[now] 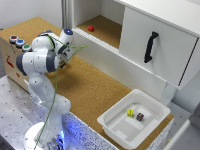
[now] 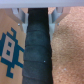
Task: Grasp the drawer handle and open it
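I have the arm bent low against the box [image 1: 9,55], the tan one with the buttons [image 1: 20,43] on top. In the exterior view the arm's own links hide the claw and the handle, so I go by the wrist view.

There the handle [image 2: 37,50] is a black bar on the box's face, running straight away from the camera. Its long axis lies along the line of sight, with the tan panel bearing a blue figure on one side and the cork top [image 2: 67,55] on the other. I take that panel to be the drawer [image 2: 10,30] front, though I cannot be sure.

The claw [image 2: 39,14] sits astride the bar, one pale finger [image 2: 20,14] on each flank. It looks closed on the bar, pinching it. That placement makes sense to me: closing across the bar's short width gives a firm hold, and the wrist is then lined up to pull out from the box.
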